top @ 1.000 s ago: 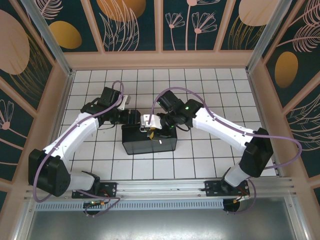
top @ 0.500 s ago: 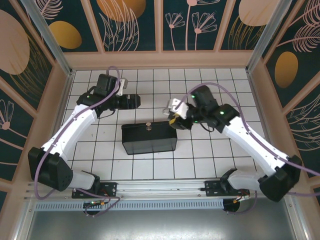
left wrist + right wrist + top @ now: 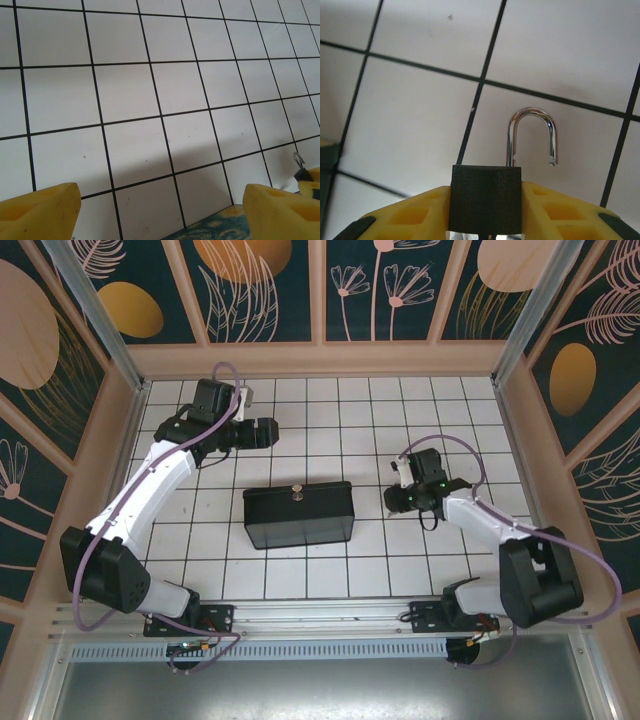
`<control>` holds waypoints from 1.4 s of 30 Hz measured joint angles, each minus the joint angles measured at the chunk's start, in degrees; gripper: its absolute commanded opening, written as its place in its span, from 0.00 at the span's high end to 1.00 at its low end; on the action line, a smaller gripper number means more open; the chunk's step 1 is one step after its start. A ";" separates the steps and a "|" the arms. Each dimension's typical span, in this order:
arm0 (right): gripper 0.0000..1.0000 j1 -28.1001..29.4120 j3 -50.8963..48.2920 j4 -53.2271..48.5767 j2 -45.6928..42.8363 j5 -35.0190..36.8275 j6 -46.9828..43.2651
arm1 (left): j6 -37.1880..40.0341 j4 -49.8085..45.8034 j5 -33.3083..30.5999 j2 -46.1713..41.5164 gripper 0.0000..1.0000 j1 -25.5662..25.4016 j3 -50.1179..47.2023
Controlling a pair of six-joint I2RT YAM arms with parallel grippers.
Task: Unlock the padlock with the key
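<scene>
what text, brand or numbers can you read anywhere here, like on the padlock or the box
None can be read.
The padlock, held in the right gripper, shows a plain dark face with no brand or number.
The box and the walls bear painted patterns, no words.

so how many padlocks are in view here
1: the padlock sits clamped in the right claw, its shackle open, over the tiled floor. The dark box could hide another.
</scene>
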 measured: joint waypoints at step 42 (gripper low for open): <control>0.84 50.45 -14.03 7.74 -22.62 10.67 43.34 | 7.13 -0.50 9.68 12.39 0.23 -5.75 8.81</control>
